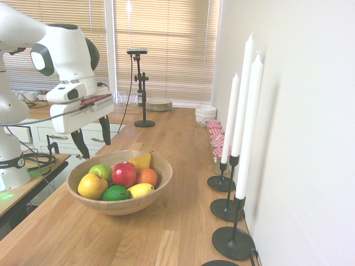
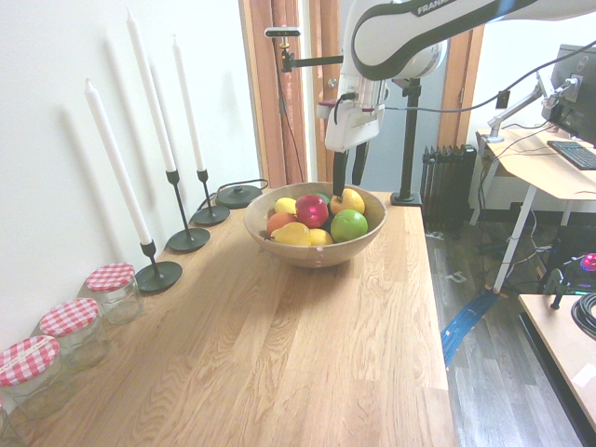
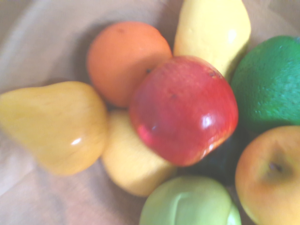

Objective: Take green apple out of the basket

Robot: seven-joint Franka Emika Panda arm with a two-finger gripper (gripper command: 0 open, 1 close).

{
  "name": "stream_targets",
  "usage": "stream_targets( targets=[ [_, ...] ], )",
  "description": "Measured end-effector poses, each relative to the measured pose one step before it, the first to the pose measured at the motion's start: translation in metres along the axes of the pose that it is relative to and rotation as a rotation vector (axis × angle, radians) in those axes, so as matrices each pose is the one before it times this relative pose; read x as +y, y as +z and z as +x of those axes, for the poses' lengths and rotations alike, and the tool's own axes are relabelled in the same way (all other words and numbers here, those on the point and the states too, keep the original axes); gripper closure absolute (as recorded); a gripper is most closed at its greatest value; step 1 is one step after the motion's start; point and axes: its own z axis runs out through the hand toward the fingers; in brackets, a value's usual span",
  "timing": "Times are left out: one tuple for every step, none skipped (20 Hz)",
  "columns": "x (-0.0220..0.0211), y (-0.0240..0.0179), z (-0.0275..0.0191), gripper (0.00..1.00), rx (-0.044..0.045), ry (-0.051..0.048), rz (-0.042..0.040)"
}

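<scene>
Gripper [image 1: 93, 144] hangs over the far left rim of the basket [image 1: 158, 185], its two dark fingers [image 1: 81, 145] spread wide apart and pointing down, with nothing held between them. The basket, a round light-brown wooden bowl, sits on a long wooden countertop [image 1: 166, 233]. Inside it, from left to right in the first exterior view: a yellow-orange round fruit [image 1: 92, 186] at the near left, the green apple [image 1: 101, 171] just behind it against the left wall, a dark green lime [image 1: 116, 193] at the near edge, a red apple [image 1: 124, 174] in the middle on top, a lemon [image 1: 140, 190], an orange [image 1: 147, 177] and a yellow pear [image 1: 141, 161] at the far side. The green apple touches the red apple and lies below the gripper, slightly nearer than the fingertips. To the right, along the white wall, tall white candles [image 1: 247, 113] stand in black holders [image 1: 233, 241], with red-checked jar lids [image 1: 214, 133] further back.
</scene>
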Motion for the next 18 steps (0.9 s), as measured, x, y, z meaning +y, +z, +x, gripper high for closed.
stream_targets(
  targets=[
    [-0.00224, 0.00871, 0.00257, 0.00, -0.00876, 0.00117, -0.00906],
    [-0.00183, 0.00814, 0.00189, 0.00, -0.00805, 0.00064, -0.00915],
    [-0.00123, 0.00729, 0.00106, 0.00, -0.00788, 0.00017, -0.00821],
    [-0.00092, 0.00611, 0.00052, 0.00, -0.00757, 0.00066, -0.00622],
    [-0.00067, 0.00559, 0.00058, 0.00, -0.00658, 0.00076, -0.00601],
    [-0.00042, 0.00518, 0.00064, 0.00, -0.00586, 0.00086, -0.00619],
    [-0.00020, 0.00576, 0.00089, 0.00, -0.00629, 0.00134, -0.00720],
    [-0.00006, 0.00640, 0.00115, 0.00, -0.00670, 0.00178, -0.00795],
    [0.00020, 0.00624, 0.00146, 0.00, -0.00597, 0.00241, -0.00765],
    [0.00033, 0.00645, 0.00163, 0.00, -0.00599, 0.00268, -0.00741],
    [0.00007, 0.00553, 0.00129, 0.00, -0.00505, 0.00212, -0.00587],
    [-0.00005, 0.00451, 0.00103, 0.00, -0.00370, 0.00145, -0.00466],
    [0.00000, 0.00330, 0.00078, 0.00, -0.00266, 0.00097, -0.00369],
    [-0.00008, 0.00247, 0.00049, 0.00, -0.00156, 0.00047, -0.00260],
    [0.00003, 0.00194, 0.00026, 0.00, -0.00059, -0.00025, -0.00152],
    [0.00022, 0.00173, 0.00002, 1.00, -0.00027, -0.00220, -0.00094],
    [0.00003, 0.00150, 0.00019, 1.00, 0.00134, -0.00583, 0.00006],
    [0.00006, 0.00116, 0.00009, 1.00, -0.00015, -0.00677, -0.00070]
  ],
)
